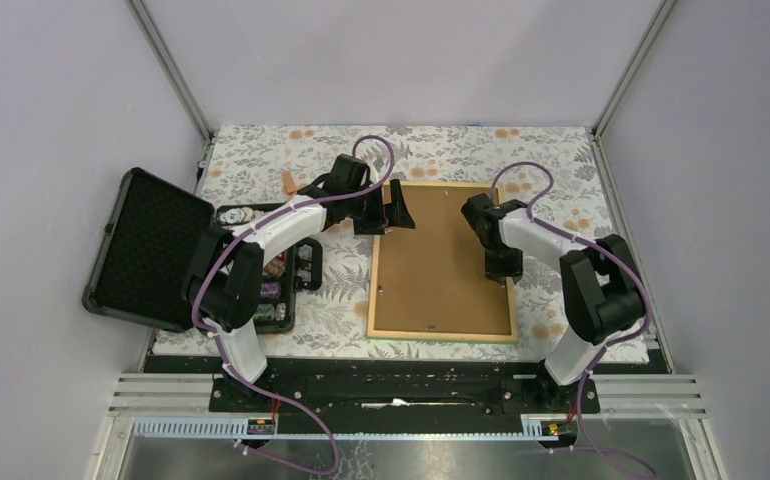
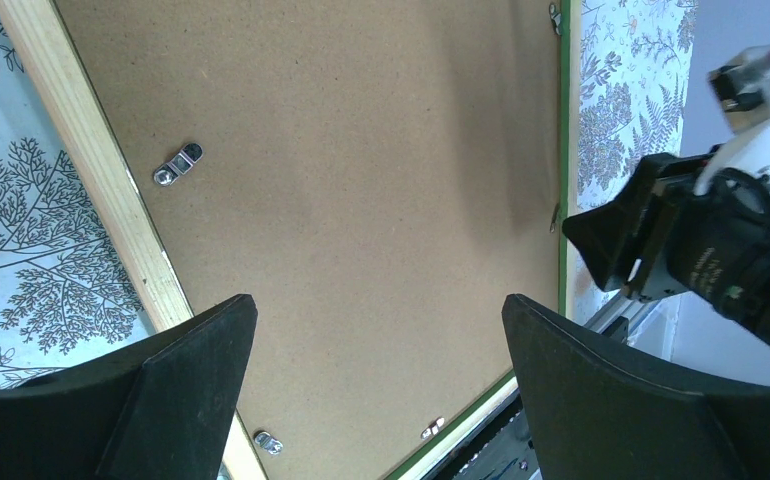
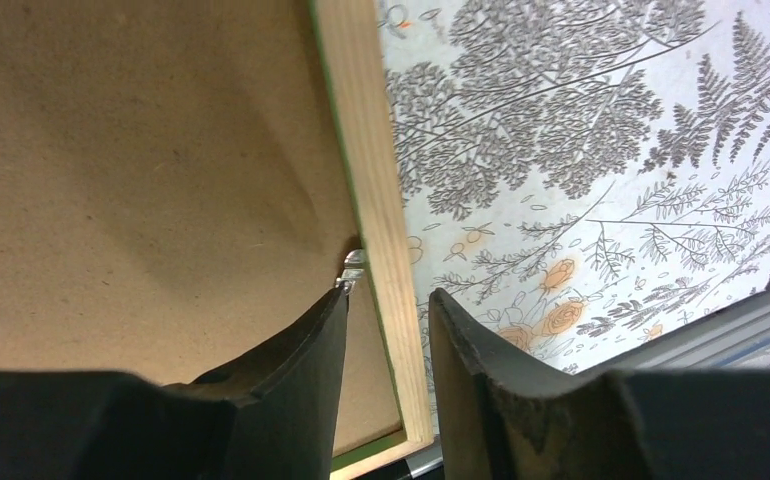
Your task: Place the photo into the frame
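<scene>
The frame (image 1: pixel 441 337) lies face down mid-table, its light wood back up and a thin green lip showing. A brown backing board (image 1: pixel 439 262) fills it. The photo is hidden. My left gripper (image 1: pixel 391 215) hovers open over the frame's far left corner, above the board (image 2: pixel 361 170) and holding nothing. My right gripper (image 1: pixel 502 272) is at the frame's right rail (image 3: pixel 366 150). Its jaws stand part-way open astride that rail; the inner fingertip (image 3: pixel 336 300) is at a small metal clip (image 3: pixel 352 265). Nothing is gripped.
An open black case (image 1: pixel 146 250) with poker chips (image 1: pixel 271 270) sits at the left. A small brown piece (image 1: pixel 288 182) lies behind my left arm. More metal clips (image 2: pixel 177 165) dot the frame's inner edge. A floral cloth (image 1: pixel 561 160) covers the table, and enclosure walls stand close.
</scene>
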{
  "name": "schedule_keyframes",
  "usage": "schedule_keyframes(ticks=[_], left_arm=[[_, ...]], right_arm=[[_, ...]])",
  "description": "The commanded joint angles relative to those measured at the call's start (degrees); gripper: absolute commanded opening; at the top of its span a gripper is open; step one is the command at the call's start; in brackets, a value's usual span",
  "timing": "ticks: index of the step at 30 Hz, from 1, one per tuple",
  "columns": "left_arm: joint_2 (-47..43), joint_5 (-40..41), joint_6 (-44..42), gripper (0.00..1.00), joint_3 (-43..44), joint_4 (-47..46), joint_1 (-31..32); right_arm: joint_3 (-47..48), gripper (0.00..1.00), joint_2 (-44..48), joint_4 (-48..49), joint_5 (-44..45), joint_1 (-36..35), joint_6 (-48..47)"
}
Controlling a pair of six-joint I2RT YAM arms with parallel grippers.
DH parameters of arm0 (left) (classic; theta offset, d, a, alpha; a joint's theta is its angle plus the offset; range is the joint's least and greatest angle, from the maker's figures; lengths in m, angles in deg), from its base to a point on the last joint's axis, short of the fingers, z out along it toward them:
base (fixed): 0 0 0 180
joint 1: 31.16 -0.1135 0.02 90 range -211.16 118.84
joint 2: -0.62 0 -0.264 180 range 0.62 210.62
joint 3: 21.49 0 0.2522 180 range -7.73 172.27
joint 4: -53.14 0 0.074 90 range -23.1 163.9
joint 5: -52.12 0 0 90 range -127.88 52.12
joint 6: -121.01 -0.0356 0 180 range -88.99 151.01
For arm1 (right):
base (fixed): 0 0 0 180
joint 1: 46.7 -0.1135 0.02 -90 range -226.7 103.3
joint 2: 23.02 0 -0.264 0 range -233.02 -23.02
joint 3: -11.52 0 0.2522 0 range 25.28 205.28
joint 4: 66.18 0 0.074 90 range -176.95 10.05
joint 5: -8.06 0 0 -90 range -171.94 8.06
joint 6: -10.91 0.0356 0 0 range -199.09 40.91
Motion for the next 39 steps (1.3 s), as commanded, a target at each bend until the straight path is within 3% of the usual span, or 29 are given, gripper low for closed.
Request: schedule_keyframes(ticks=[1,8,23,32,37,39], left_arm=[[-1.86,-1.20,0.32,0.99,-0.15,-2.17,-0.28],[-1.91,-1.56,0.38,0.99,-0.25,-2.31,-0.22],[-1.60,-1.46,0.42,0.99,-0.38,-2.36,-0.22],[-1.64,-1.48,0.37,0.99,-0.46,-2.32,-0.23],[-1.65,-1.67,0.46,0.99,-0.35,-2.36,-0.26],[-1.80,-1.73,0.52,0.99,-0.41,-2.32,-0.24]], right_arm=[[-0.14,0.43,5.72,-0.77,-1.99,3.91,0.33],[-2.24,0.37,5.51,4.77,-7.23,6.12,-0.68],[-4.93,0.31,1.81,7.21,-6.53,6.12,-1.36],[-11.11,0.28,0.17,9.79,-7.44,6.12,0.12],[-14.23,0.05,2.77,10.70,-8.29,6.31,2.62],[-15.17,0.01,3.83,11.71,-9.32,6.41,3.94]])
